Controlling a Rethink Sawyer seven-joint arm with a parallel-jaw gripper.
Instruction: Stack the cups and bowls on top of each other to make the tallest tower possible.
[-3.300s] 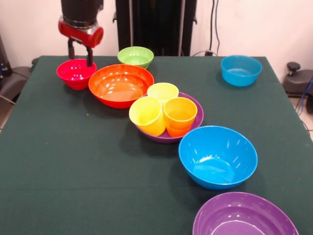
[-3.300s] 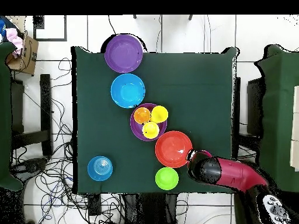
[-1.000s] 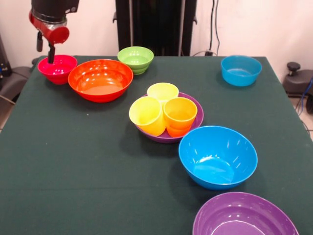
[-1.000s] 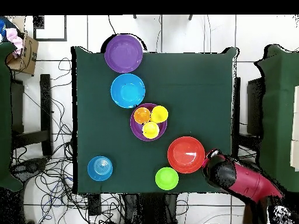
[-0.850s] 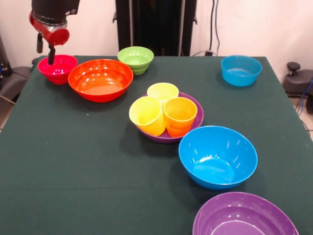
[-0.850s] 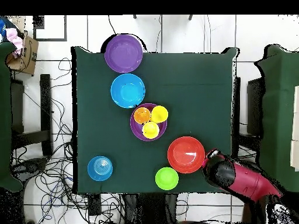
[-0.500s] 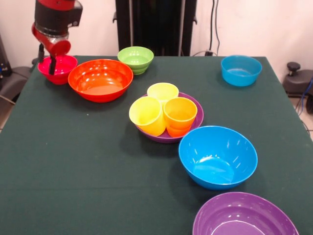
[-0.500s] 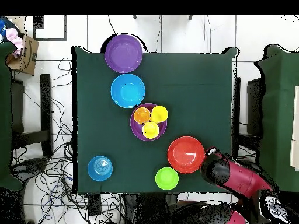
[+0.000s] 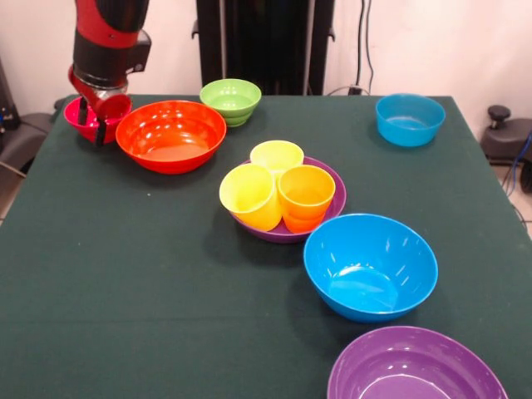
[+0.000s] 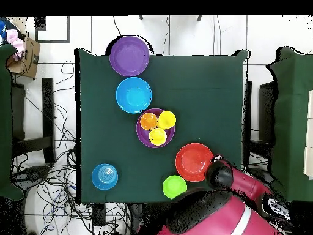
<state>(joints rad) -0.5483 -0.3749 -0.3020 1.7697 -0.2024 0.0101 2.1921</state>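
My gripper [image 9: 91,124] is down at the small red bowl [image 9: 73,115] near the table's far left corner. One finger is inside the bowl and one outside its near wall, open around the rim. The arm's wrist [image 10: 220,175] hides this bowl from above. The large orange bowl [image 9: 170,135] sits right beside it. A purple bowl [image 9: 337,196] mid-table holds two yellow cups [image 9: 249,195] and an orange cup [image 9: 306,195]. No tower stands.
A light green bowl [image 9: 230,96] sits behind the orange one. The small blue bowl [image 9: 409,119] is at the far right. A large blue bowl [image 9: 370,266] and a second purple bowl [image 9: 416,370] lie toward the near right edge.
The arm has tilted and come down, lowering the gripper onto the red bowl. Over the longer span the red and orange bowls slid left. The other bowls and cups stayed put.
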